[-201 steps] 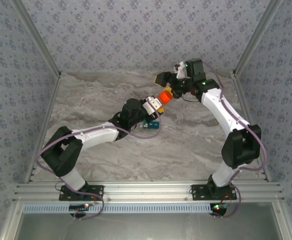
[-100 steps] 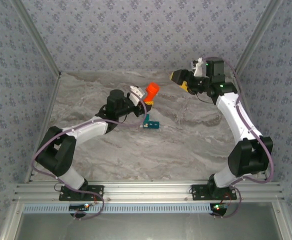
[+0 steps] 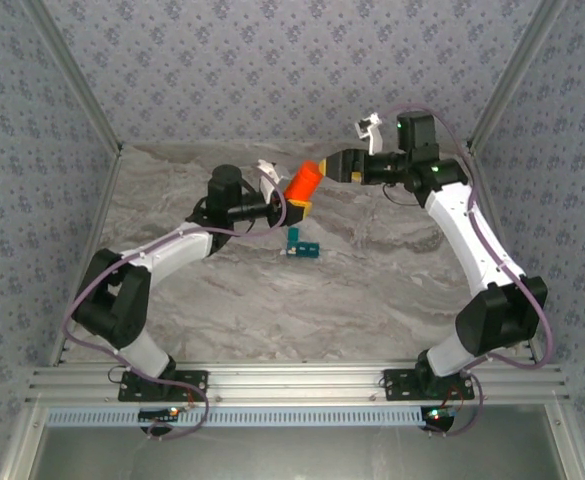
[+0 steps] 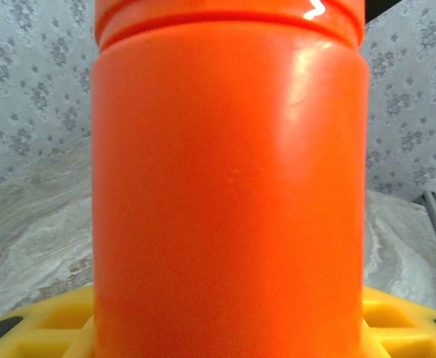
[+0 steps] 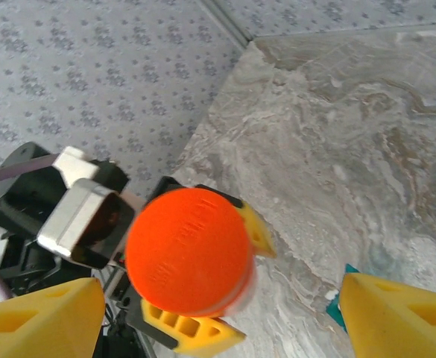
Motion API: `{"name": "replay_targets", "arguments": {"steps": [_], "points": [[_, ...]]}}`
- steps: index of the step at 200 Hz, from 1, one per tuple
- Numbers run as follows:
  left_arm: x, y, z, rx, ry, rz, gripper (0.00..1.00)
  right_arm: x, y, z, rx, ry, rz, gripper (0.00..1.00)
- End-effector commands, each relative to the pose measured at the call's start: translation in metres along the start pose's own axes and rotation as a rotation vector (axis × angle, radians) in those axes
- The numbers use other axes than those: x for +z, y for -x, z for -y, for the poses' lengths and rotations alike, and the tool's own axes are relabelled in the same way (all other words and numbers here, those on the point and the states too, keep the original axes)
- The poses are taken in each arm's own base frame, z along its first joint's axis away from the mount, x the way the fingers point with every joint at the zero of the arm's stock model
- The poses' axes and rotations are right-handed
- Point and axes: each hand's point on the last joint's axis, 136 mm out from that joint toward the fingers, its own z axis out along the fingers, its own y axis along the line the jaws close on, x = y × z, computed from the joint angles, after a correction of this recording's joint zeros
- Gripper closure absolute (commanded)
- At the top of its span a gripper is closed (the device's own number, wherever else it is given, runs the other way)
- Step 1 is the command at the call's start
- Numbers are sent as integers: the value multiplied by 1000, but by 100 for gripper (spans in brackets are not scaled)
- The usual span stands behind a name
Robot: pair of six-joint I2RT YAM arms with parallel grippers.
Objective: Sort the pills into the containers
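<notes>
Pinching the orange bottle [image 3: 301, 182] in the left hand [image 3: 298, 203], up off the table [image 3: 222, 300], cap pointed at the right hand [image 3: 334, 166]. Holding that right hand spread wide by the cap end, not gripping it. Can see the teal compartment box [image 3: 302, 247] flat on the table, just near-side of the bottle, clear of both hands.

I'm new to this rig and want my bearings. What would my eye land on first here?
The bright orange bottle, held off the table by the left claw near the back middle. Its cap faces the right claw, whose yellow fingers stand open, not touching it. Below, a small teal box lies on the marbled table.
</notes>
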Motion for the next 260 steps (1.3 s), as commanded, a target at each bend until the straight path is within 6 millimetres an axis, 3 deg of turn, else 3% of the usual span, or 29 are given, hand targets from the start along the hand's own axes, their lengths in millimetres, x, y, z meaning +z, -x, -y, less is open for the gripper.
{"name": "replay_targets", "arguments": {"steps": [1,134,186,228,260], "points": [[1,11,8,-12,-69,16,100,4,-2,-7,-27,36,-32,17],[5,9,11,-30,-93,11,100,28,-7,-14,-13,83,-79,26],[7,9,10,-33,-93,14,100,32,-13,-14,-3,87,-101,38],[7,10,8,-32,-77,17,100,36,-17,-13,8,82,-105,57],[8,14,3,-6,-6,29,100,45,-24,-6,60,32,-99,62]]}}
